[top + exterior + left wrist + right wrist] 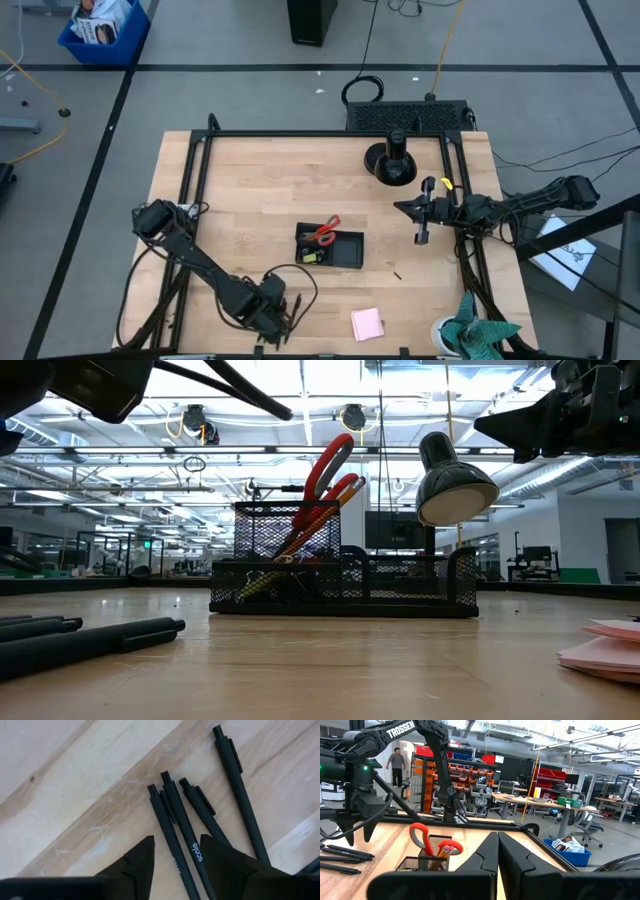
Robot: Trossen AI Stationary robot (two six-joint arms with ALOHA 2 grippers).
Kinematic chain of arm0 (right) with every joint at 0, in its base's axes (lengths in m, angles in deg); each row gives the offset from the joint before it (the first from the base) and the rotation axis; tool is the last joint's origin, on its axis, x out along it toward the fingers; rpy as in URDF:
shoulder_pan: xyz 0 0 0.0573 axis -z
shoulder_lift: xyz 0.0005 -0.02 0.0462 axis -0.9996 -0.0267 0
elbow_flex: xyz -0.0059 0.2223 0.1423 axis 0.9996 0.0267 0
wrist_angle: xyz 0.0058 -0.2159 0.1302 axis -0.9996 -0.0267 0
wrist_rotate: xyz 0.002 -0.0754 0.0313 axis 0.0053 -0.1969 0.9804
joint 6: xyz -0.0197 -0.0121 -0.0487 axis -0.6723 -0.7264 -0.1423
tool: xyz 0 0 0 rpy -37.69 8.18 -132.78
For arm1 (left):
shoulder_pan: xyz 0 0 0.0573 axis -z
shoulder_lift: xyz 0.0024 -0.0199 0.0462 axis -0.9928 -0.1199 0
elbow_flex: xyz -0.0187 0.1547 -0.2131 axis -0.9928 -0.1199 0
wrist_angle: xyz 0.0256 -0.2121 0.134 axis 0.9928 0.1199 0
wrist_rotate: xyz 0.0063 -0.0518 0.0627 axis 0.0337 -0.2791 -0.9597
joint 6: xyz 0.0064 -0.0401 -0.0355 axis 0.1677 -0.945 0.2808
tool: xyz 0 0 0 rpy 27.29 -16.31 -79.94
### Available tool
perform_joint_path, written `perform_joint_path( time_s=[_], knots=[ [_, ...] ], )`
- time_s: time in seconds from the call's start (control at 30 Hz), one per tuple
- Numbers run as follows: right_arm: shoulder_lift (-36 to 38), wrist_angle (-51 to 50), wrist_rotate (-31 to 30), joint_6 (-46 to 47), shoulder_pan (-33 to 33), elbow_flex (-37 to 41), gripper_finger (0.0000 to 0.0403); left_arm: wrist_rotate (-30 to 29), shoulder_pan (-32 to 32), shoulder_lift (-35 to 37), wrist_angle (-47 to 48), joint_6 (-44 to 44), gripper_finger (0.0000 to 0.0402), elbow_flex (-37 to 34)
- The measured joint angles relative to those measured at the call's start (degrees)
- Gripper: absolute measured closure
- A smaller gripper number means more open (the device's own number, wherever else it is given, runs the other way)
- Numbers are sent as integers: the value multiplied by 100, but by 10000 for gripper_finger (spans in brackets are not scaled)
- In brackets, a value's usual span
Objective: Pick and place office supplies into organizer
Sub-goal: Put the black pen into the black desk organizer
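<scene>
The organizer [331,248] is a low black mesh tray that stands near the middle of the wooden surface [260,180]. In one of its compartments the red-handled scissors [325,231] stand with the handles up, and the orange pencils [300,530] lean beside them; in the low view both rise above the mesh wall. Something small and yellow lies in the tray on the side toward the left arm, but I cannot tell what it is.

The dark pens [200,805] are outside the organizer and lie flat on the surface near its front edge. Four of them show in the left wrist view, nearly parallel, two of them touching along their length. The left gripper [176,854] hangs just above these pens with its jaws spread apart, and two pens pass between the fingertips [142,857]. The jaws grasp nothing.

The pink sticky-note pad [367,323] lies alone near the front edge, well apart from the tray.

The right gripper [498,851] waits above the surface on the right side, beyond the tray, with its jaws pressed together and empty. Behind it stands a black desk lamp. A teal cloth [480,333] lies at the front right corner. In the room beyond, a person [397,766] stands near shelves.
</scene>
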Motion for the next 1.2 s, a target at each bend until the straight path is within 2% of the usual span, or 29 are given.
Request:
perform_joint_path(
  time_s=[0.87, 1.2],
  knots=[
    [1, 2, 1, 63, -2, 0, 403, 210, 28, -302, 33, 103, 234, 0],
    [1, 2, 1, 90, -2, 0, 403, 406, 28, -633, 2, 290, 234, 33]
  ],
)
